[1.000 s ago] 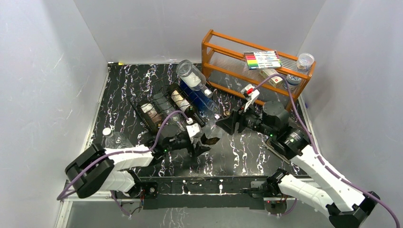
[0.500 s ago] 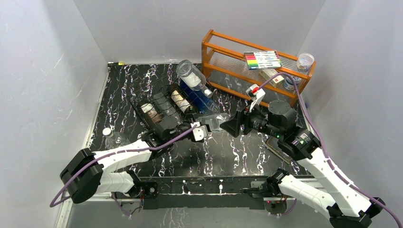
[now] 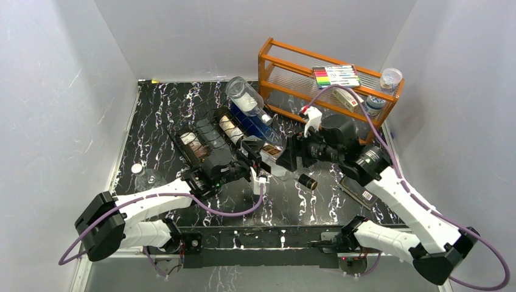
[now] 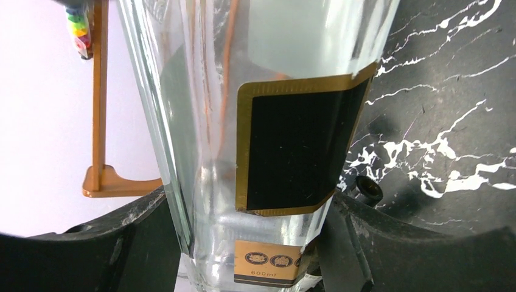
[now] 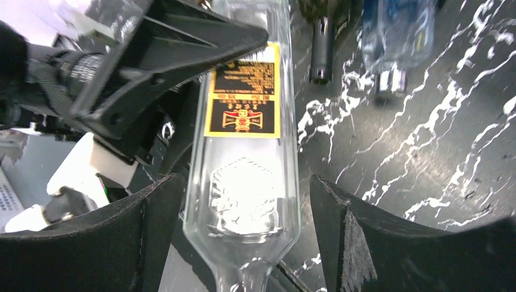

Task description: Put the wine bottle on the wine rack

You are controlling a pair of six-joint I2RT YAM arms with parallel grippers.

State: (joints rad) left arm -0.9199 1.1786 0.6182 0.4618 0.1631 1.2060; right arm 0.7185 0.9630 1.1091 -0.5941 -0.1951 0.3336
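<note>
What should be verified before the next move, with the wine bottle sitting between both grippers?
1. Left gripper grips the wine bottle: ok, both fingers press against the glass.
2. Right gripper open: ok, its fingers stand apart from the glass on both sides.
3. Bottle on the wine rack: not ok, it is held beside the rack, not in a cradle.
4. Free cradle to receive it: cannot tell, other bottles lie in the rack and the left arm hides its near end.
</note>
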